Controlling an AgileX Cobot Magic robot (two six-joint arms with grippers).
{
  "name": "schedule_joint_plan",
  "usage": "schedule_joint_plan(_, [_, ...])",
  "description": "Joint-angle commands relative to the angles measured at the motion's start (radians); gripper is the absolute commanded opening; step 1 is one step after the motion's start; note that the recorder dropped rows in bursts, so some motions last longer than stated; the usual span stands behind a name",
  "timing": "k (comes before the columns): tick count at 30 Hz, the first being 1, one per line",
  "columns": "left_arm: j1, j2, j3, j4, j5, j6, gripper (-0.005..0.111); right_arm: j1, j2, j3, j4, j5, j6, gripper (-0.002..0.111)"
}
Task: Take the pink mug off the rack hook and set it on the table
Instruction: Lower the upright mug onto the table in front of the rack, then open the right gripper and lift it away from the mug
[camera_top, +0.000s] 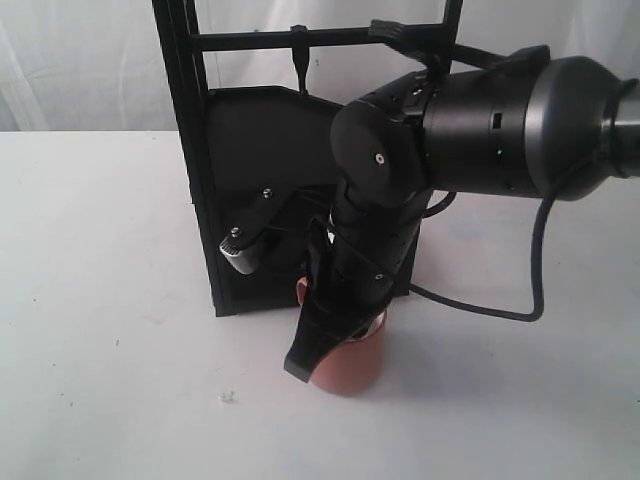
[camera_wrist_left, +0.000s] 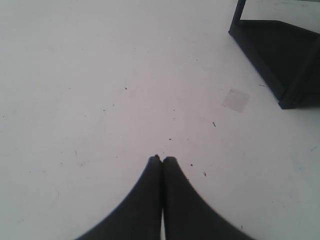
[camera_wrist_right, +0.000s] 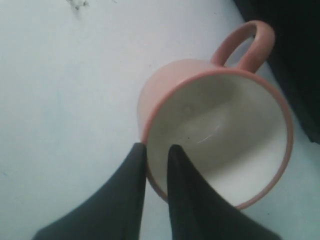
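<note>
The pink mug (camera_top: 352, 368) stands upright on the white table (camera_top: 100, 300), just in front of the black rack (camera_top: 250, 150). My right gripper (camera_top: 322, 345) comes down on it from above. In the right wrist view the mug (camera_wrist_right: 215, 125) shows its cream inside and its loop handle. The right gripper (camera_wrist_right: 157, 147) straddles the rim, one finger outside and one inside, still part open around the wall. The rack hook (camera_top: 299, 48) on the top crossbar hangs bare. My left gripper (camera_wrist_left: 162, 158) is shut on nothing, over bare table (camera_wrist_left: 100, 75).
The rack's base corner (camera_wrist_left: 280, 55) lies ahead of the left gripper. A black cable (camera_top: 535, 260) loops from the right arm and back up to it beside the rack. A small white scrap (camera_top: 228, 397) lies on the table left of the mug.
</note>
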Motion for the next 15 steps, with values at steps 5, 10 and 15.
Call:
schedule_joint_plan(5, [-0.008, -0.003, 0.000, 0.000, -0.003, 0.000, 0.000, 0.000, 0.003, -0.006, 0.015, -0.004, -0.007, 0.015])
schedule_joint_plan(10, [-0.008, -0.003, 0.000, 0.000, -0.003, 0.000, 0.000, 0.000, 0.001, -0.006, 0.013, 0.044, -0.007, 0.015])
schedule_joint_plan(15, [-0.008, -0.003, 0.000, 0.000, -0.003, 0.000, 0.000, 0.000, -0.037, -0.006, -0.063, 0.202, -0.007, 0.015])
